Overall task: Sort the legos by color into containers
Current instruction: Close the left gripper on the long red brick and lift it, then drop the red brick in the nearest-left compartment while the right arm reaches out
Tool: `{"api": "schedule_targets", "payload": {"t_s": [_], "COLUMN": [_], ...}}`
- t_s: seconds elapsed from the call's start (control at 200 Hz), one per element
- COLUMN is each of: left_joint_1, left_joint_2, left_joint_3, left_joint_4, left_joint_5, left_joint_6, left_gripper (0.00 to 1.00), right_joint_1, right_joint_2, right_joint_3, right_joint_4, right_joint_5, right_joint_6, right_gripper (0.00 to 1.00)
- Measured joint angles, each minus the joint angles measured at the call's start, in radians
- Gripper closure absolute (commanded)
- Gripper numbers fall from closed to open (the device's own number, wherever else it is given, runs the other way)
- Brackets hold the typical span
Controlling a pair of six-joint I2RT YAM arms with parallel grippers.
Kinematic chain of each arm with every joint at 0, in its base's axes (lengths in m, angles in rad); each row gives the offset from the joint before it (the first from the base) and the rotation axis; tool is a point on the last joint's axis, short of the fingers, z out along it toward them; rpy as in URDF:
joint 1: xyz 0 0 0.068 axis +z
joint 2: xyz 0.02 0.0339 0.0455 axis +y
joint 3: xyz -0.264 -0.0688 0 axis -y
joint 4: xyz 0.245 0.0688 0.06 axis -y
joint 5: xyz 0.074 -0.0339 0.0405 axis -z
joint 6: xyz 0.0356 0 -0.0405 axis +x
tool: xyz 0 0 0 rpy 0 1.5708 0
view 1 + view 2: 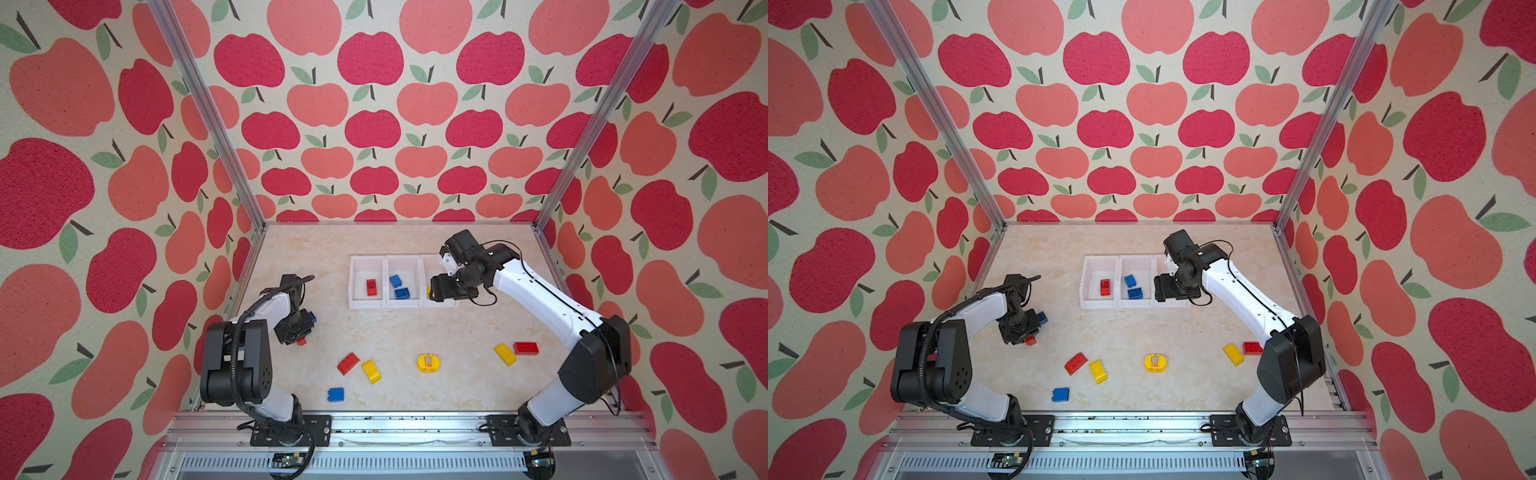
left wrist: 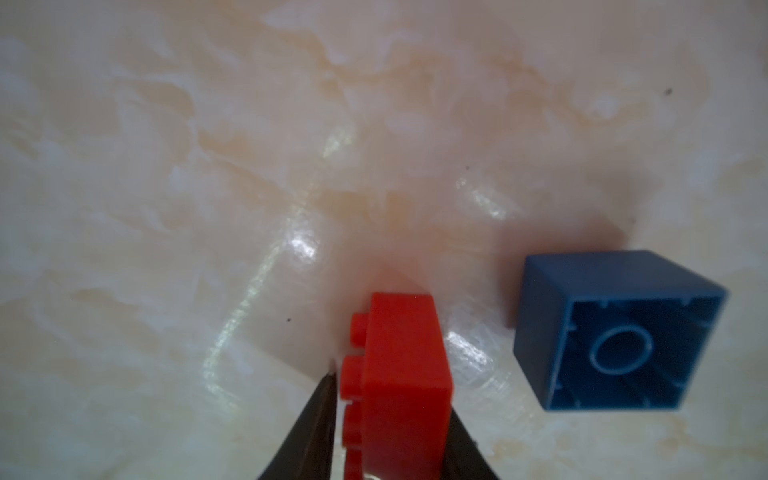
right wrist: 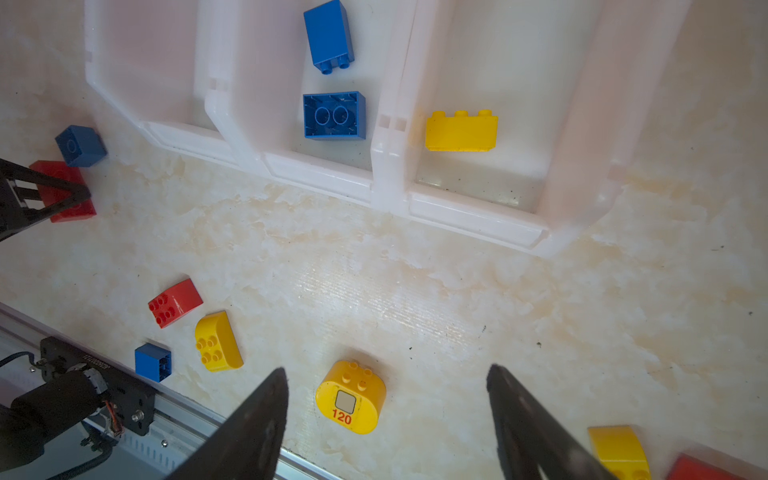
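Found a marbled table [image 1: 415, 328] bearing three joined white containers [image 1: 367, 302] in a row toward the far side. Noted the right gripper [image 3: 386, 370] poised over the rightmost bin [image 3: 590, 104], jaws spread wide with nothing between them. Noted the left gripper [image 2: 390, 399] low at the table's left side, jaws clamped on a small red brick [image 2: 399, 353] — one finger [image 2: 320, 415] against the studded face, the opposite finger on the smooth face. Counted a sorted red brick [image 1: 371, 287] in the leftmost bin [image 1: 358, 270]; a tall blue brick [image 3: 328, 37] and an upturned blue brick [image 3: 334, 115] in the middle bin [image 3: 249, 62]; a long yellow brick [image 3: 461, 131] in the rightmost bin. Located, loose on the near half of the table, a rounded yellow piece [image 1: 427, 362] marked "120" at centre, a yellow sloped brick [image 1: 504, 354] just beside a flat red brick [image 1: 526, 348] to the right, and a red sloped brick [image 1: 348, 363] just beside a yellow rounded brick [image 1: 371, 371] to the left, with a blue block [image 1: 336, 394] nearer the table's front edge. Located a blue cube [image 2: 615, 328] near the small red brick — apart from it, hollow underside facing the wrist camera.
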Motion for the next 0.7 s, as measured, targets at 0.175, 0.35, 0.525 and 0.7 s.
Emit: {"api": "schedule_targets", "payload": {"t_s": [0.175, 0.35, 0.525, 0.7], "left_joint_1": [0.000, 0.000, 0.000, -0.022], "left_joint_2": [0.002, 0.001, -0.043, -0.130], "left_joint_3": [0.002, 0.004, 0.019, 0.065], "left_joint_4": [0.002, 0.000, -0.026, -0.073], "left_joint_5": [0.004, 0.004, 0.000, -0.019], "left_joint_6": [0.008, 0.007, 0.006, -0.001], "left_gripper": [0.75, 0.78, 0.79, 0.81], "right_joint_1": [0.000, 0.000, 0.000, 0.000], "right_joint_2": [0.000, 0.000, 0.000, -0.002], "right_joint_3": [0.000, 0.000, 0.000, -0.008], "right_joint_4": [0.000, 0.000, 0.000, 0.004], "right_joint_5": [0.000, 0.000, 0.000, 0.000], "right_joint_6": [0.000, 0.000, 0.000, 0.008], "right_gripper": [0.22, 0.22, 0.22, 0.22]}}
